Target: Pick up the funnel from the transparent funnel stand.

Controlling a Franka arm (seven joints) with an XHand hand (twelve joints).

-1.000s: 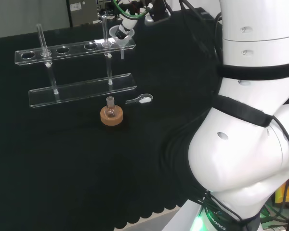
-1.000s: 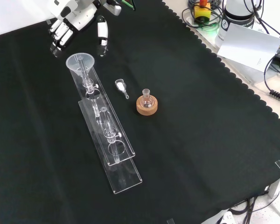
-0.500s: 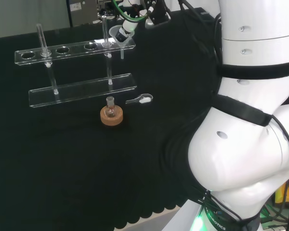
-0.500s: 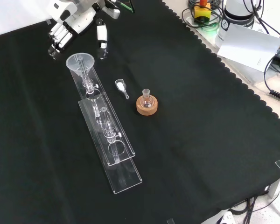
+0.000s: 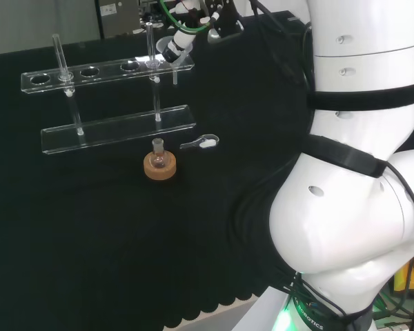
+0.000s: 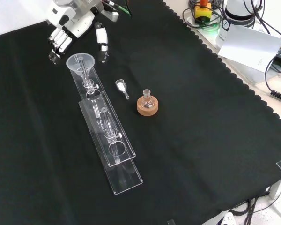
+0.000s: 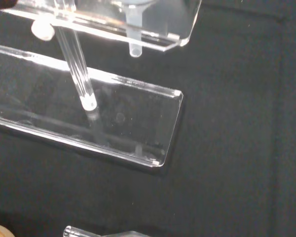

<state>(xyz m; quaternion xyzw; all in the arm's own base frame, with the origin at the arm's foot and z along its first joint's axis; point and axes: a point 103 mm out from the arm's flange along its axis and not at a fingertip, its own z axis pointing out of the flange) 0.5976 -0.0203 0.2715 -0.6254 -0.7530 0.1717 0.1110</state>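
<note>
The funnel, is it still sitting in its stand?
Yes. The funnel sits upright in the stand; the hand isn't holding it.

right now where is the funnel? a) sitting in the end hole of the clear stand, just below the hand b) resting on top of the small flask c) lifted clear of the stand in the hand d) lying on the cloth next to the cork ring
a: in the front view the funnel sits in the end hole of the transparent funnel stand, with the hand just above it, fingers straight and not closed round it.

It is a laboratory bench: a black cloth (image 6: 201, 140) carries a clear funnel stand (image 6: 107, 136), a small flask on a cork ring (image 6: 147, 106), and cables (image 6: 253, 14) alongside.
</note>
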